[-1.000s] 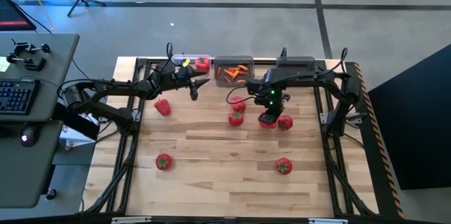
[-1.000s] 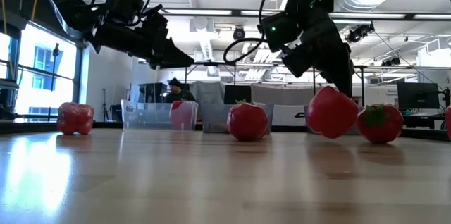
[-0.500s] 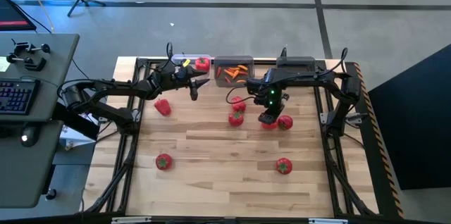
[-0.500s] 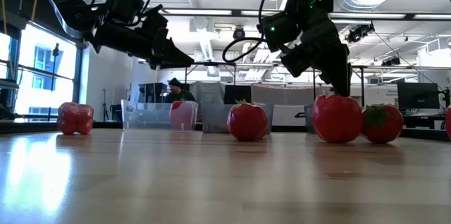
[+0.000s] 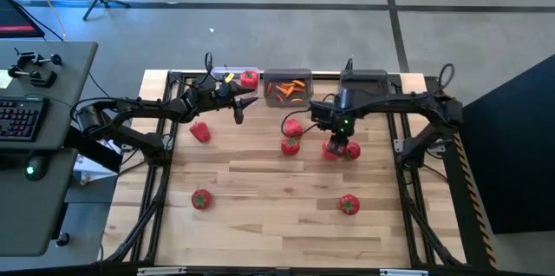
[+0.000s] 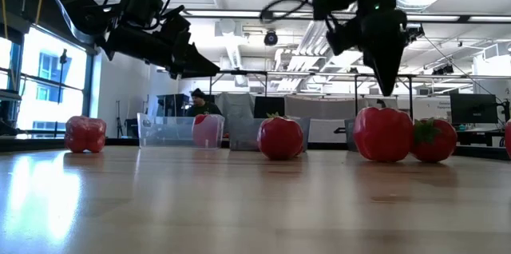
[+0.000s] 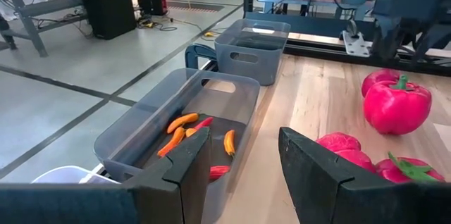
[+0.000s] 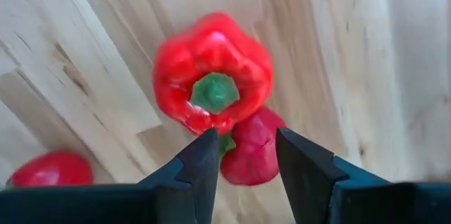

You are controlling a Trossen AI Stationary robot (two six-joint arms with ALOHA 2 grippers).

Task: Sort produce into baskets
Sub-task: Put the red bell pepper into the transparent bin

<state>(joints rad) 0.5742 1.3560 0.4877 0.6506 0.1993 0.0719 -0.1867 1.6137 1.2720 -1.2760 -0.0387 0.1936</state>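
- High view shows the right gripper (image 5: 340, 131) poised just above a red bell pepper (image 5: 331, 148) that sits on the wooden table (image 5: 260, 215), touching a tomato (image 5: 350, 150) beside it.
- Right wrist view looks straight down past the parted fingers: nothing lies between them, and the bell pepper (image 8: 213, 82) stands stem-up on the boards below, so the jaws are released and hold nothing.
- Low view agrees: the right gripper (image 6: 385, 78) points down with a clear gap above the pepper (image 6: 384, 132), which rests on the table on its own.
- Left gripper (image 5: 240, 108) hangs near the back edge beside the baskets; its jaws are parted and empty, the left wrist view showing open space between the fingers (image 7: 187, 164). It looks to be waiting there, close to the bins.
- Three baskets line the back edge: a clear one (image 5: 236, 75) holding one red piece, a grey middle basket (image 5: 287, 75) with orange-red carrot or chilli pieces (image 7: 184, 127), and a far dark grey basket (image 5: 365, 75) whose contents cannot be made out.
- Sorting is far from done: another pepper (image 5: 200, 132) lies near the left arm, two red pieces (image 5: 291, 135) sit mid-table, and two tomatoes (image 5: 201, 199) rest toward the front, well apart.
- With the pepper upright and pressed against the tomato, a grasp from above probably needs fingers placed across the free sides, or the neighbour may roll.
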